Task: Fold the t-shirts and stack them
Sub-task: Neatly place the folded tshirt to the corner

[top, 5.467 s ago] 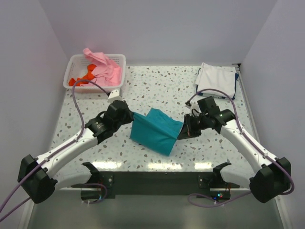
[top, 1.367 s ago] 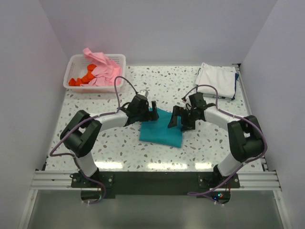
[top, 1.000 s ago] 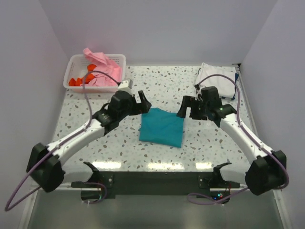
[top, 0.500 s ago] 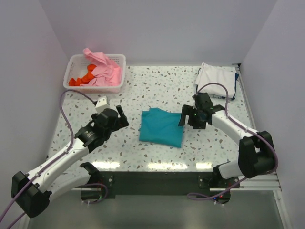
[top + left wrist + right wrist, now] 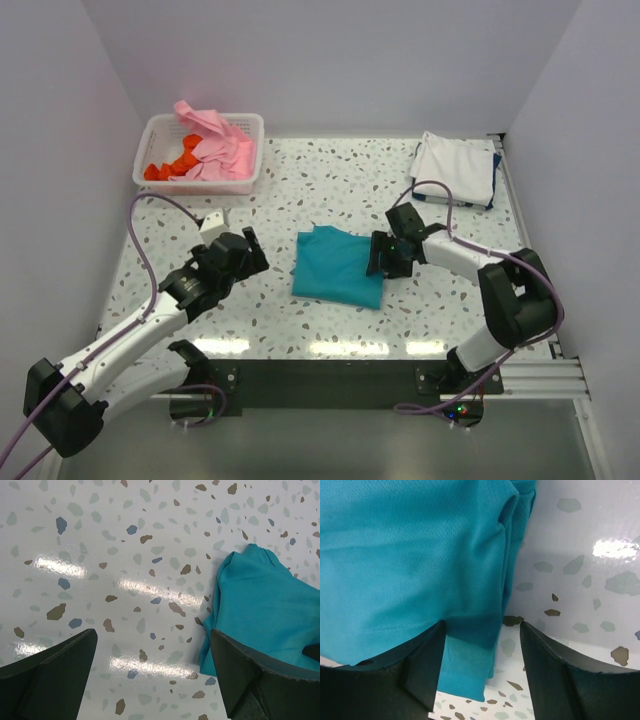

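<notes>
The teal t-shirt (image 5: 338,267) lies folded into a rough rectangle at the middle of the worktop (image 5: 330,180).

The right gripper (image 5: 383,256) is at the shirt's right edge. Its fingers (image 5: 422,670) stand partly apart, with the layered edge of the cloth between them; nothing is clamped.

The left gripper (image 5: 243,252) is over bare worktop, near the shirt's left edge but apart from it, its jaws spread wide and holding nothing.

At the far right corner a folded white t-shirt (image 5: 452,160) rests on a dark blue one (image 5: 494,172). At the far left corner a white basket (image 5: 160,128) holds a pink t-shirt (image 5: 215,140) and an orange-red one (image 5: 168,167), both crumpled.
</notes>
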Robot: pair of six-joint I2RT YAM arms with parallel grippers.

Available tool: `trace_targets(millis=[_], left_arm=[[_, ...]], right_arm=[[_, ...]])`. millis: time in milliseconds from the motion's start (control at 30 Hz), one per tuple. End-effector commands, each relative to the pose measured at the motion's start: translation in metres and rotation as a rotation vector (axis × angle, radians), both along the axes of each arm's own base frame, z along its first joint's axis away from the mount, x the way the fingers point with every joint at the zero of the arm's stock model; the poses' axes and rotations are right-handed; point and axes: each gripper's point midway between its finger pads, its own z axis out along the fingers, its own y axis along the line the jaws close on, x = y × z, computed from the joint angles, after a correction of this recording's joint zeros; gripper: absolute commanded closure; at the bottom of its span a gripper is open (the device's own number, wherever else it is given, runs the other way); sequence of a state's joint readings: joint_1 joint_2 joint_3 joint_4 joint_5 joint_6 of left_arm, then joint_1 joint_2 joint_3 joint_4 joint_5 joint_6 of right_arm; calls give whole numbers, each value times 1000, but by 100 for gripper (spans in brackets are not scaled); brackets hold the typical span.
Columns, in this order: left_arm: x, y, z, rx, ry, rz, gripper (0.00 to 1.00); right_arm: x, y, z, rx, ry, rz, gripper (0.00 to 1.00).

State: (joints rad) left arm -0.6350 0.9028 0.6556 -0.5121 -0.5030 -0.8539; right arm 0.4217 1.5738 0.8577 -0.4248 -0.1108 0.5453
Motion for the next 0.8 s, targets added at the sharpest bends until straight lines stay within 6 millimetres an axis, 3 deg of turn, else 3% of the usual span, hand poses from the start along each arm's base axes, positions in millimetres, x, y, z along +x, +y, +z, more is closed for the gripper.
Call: trace_targets(millis=[0,267,433,467,567,767], left_arm=[[1,5,-2,-1,-5,33,0],[1,9,-5,12,2,51,0],[-1,13,-7,29,18,69,0],[-1,13,-7,30,18,72,0],[-1,15,-5,34,18,80,0],[-5,22,-2,36,16,113,0]], right_arm=[[13,5,-2,-17,-45,-20,37],[11,19,-17,-47,-23,13,60],[20,23,-19,-118,-52,56,82],[28,24,-16,-127,-76,61,90],[47,26,-7,-158,-136,98,100],[97,19,30,-307,-299,182,100]])
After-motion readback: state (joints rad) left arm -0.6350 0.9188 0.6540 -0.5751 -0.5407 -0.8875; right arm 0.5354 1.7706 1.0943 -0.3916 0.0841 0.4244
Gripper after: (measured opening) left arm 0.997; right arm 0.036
